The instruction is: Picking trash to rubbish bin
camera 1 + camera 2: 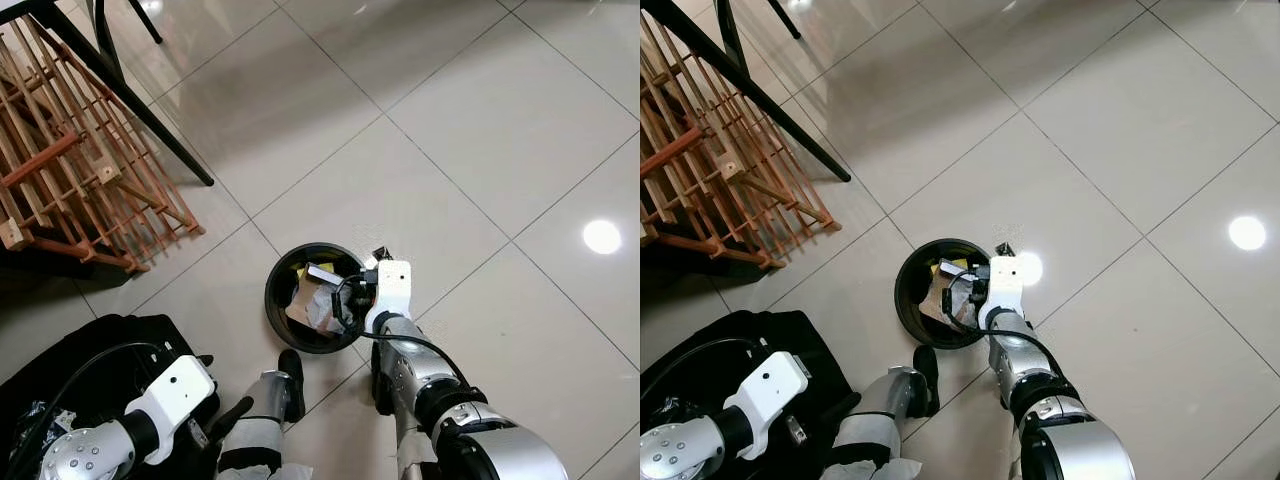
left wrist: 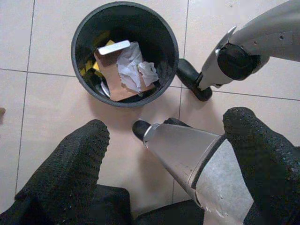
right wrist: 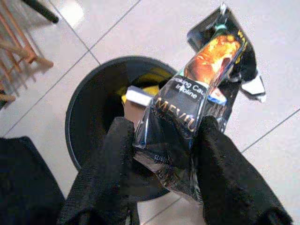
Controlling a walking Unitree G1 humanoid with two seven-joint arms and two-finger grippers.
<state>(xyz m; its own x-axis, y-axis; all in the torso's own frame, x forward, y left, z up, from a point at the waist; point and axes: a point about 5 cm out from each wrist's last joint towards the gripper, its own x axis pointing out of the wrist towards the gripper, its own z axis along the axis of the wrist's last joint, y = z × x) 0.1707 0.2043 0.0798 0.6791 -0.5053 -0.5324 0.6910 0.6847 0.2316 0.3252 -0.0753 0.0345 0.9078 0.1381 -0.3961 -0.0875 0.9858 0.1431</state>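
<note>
Pale tiled floor (image 1: pixel 480 120); right gripper (image 3: pixel 161 154) clamped shiny black cigarette wrapper (image 3: pixel 197 108) over round black rubbish bin (image 3: pixel 89 117); left gripper (image 2: pixel 164 150) hung w/ fingers apart.

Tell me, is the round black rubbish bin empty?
No, the round black rubbish bin holds crumpled white paper and brown cardboard.

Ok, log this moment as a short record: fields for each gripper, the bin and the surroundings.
right gripper: shut on a crumpled black wrapper, held over the bin's rim
left gripper: open, holding nothing, low beside the robot's legs
bin: black, round, on the tiled floor
bin contents: brown cardboard, white crumpled paper, yellow scraps
surroundings: wooden rack to the robot's left, black bag near the left arm
</note>
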